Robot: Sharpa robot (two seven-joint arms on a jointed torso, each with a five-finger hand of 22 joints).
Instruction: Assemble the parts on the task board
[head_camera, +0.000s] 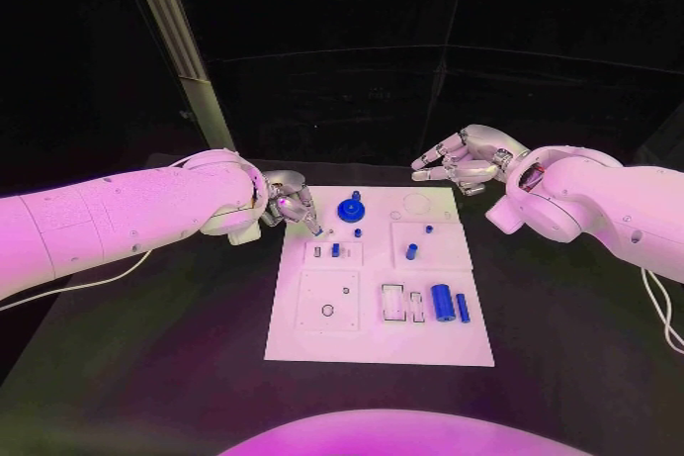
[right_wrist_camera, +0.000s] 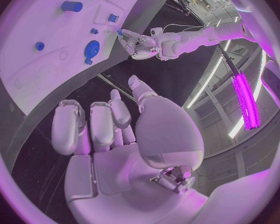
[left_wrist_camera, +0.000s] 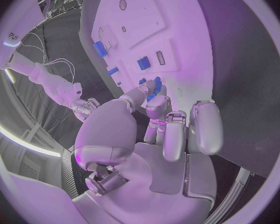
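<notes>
lying on black table (head_camera: 171, 337): task board (head_camera: 371, 347) | left hand (head_camera: 290, 207) state unclear | right hand (head_camera: 464, 159) empty, fingers apart

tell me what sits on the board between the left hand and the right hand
In the head view, a round blue part stands on the task board between the left hand and the right hand, nearer the left.

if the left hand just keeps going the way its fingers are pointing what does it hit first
Most likely the large round blue part standing at the far end of the task board. The left hand sits at the board's far left edge with its fingers aimed across toward it. Its height above the board is hard to judge, so it could pass over.
</notes>
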